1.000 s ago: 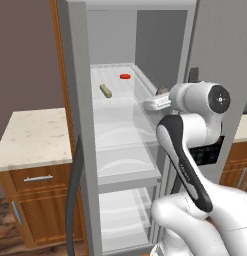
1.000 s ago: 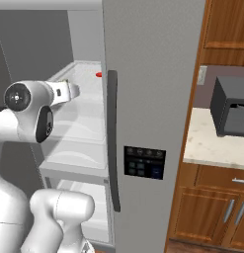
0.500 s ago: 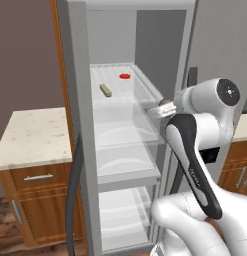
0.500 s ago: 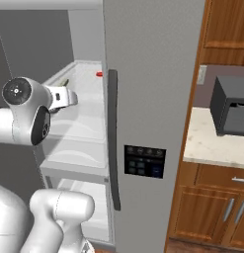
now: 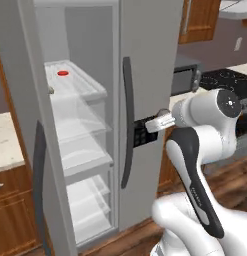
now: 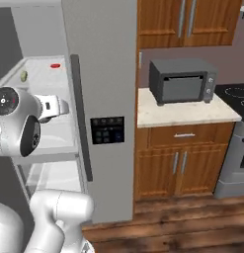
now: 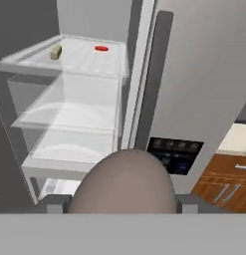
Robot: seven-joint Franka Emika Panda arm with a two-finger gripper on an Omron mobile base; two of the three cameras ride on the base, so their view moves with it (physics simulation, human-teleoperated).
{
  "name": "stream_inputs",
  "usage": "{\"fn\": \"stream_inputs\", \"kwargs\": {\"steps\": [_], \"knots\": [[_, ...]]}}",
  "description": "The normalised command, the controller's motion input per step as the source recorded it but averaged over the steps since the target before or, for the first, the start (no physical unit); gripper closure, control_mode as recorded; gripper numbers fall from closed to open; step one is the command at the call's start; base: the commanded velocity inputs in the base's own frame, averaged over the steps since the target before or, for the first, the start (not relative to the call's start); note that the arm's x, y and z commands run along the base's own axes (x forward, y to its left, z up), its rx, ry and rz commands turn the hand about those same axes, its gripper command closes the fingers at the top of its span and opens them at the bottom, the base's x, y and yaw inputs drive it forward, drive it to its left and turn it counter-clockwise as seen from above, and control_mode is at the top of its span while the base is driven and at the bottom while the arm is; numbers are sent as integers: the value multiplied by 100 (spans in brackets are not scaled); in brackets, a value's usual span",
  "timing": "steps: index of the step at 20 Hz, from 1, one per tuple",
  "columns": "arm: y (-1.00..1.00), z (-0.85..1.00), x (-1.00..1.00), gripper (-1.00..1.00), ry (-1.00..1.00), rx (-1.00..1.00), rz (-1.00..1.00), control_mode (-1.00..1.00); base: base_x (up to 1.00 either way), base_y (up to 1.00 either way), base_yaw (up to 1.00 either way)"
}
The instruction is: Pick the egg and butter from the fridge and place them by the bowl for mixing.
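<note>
Egg [image 7: 125, 182] was sitting right in the hand [image 7: 122, 205] when we looked down the hand camera: a mottled brownish-grey lump bulging up between the two dark fingertips [image 7: 55, 205], which were clamped on it from either side. So the hand was closed around the egg, outside the fridge [image 5: 150, 60] and in front of the edge where the open side meets the closed door.

The butter [image 7: 56, 52] lay on the top glassy shelf [image 7: 89, 60], near that shelf's left edge as the hand camera saw it. A flat red piece [image 7: 101, 48] lay on the same shelf, well apart from the butter and further back. From the left base camera we could only catch a sliver of the butter poking out behind the open door's edge.

The fridge's left side stood open, and we saw white shelves stacked one below another. The right door was shut, with its long dark handle [image 6: 80, 113] running down it and the black button panel [image 6: 107, 130] just beside that. In the right base camera the arm's wrist hung level with the middle shelves, in front of the open compartment.

Off to the right of the fridge, a dark grey microwave [image 6: 183, 79] stood on a pale bench [image 6: 192, 111] over wooden cabinets [image 6: 178, 163], with a stove [image 6: 237, 94] right next to that.
</note>
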Motion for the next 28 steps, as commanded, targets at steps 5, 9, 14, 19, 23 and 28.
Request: {"fn": "stream_inputs", "kwargs": {"steps": [5,9,14,19,23,28], "knots": [[0,0,0,100,0,0,0,100,0,5,-100],[0,0,0,100,0,0,0,100,0,2,-100],[0,0,0,100,0,0,0,100,0,0,-100],[0,0,0,100,0,0,0,100,1,-2,-99],[0,0,0,100,0,0,0,100,61,46,-73],[0,0,0,100,0,0,0,100,100,100,-30]]}}
